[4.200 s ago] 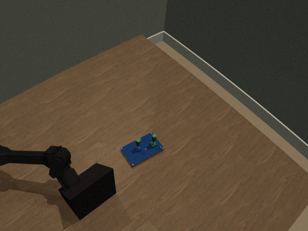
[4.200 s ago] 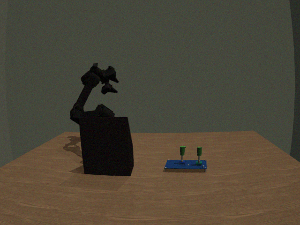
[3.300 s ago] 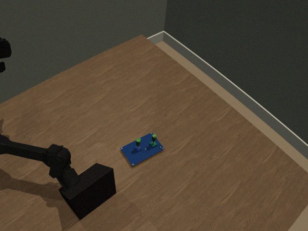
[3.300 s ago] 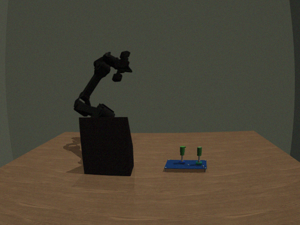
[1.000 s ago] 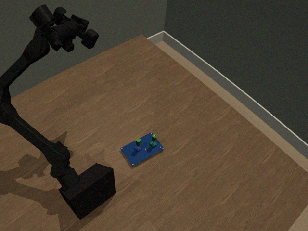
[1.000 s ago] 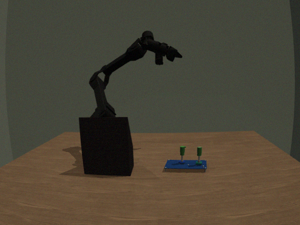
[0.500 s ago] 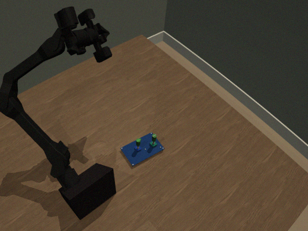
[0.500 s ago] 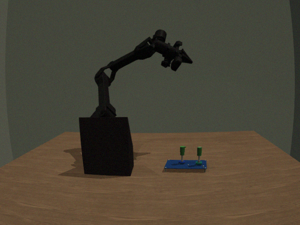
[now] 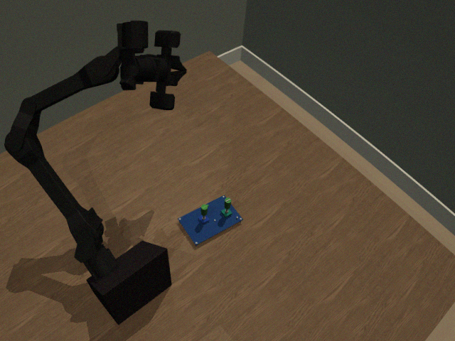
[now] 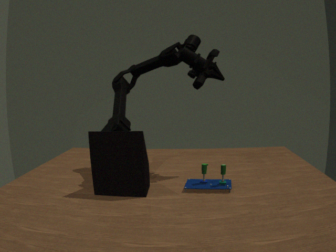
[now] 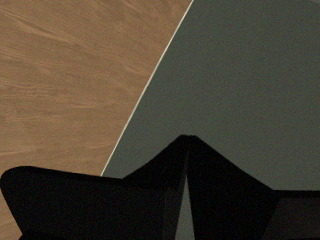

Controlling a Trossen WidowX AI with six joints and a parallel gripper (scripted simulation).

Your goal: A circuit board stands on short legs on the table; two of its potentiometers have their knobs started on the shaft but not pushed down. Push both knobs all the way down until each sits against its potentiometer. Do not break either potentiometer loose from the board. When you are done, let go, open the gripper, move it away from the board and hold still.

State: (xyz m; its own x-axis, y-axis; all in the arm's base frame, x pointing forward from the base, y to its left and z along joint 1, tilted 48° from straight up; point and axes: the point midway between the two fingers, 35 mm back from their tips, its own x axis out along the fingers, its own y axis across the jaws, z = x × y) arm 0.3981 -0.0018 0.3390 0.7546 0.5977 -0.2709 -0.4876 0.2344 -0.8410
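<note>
The circuit board (image 9: 210, 224) is a blue rectangle with small pale screws at its corners, lying flat and raised slightly off the wooden table (image 9: 293, 256) on short legs. In the top view it sits close to the table's middle, turned askew with its long edge running toward 2 o'clock. Two green knobs stand upright on thin grey shafts, well above the board. The left knob (image 10: 204, 168) rises over a blue potentiometer (image 9: 202, 219). The right knob (image 10: 223, 169), at 3 o'clock from it in the exterior view, rises over a green potentiometer (image 10: 222, 182). A bare length of shaft shows under each knob.
</note>
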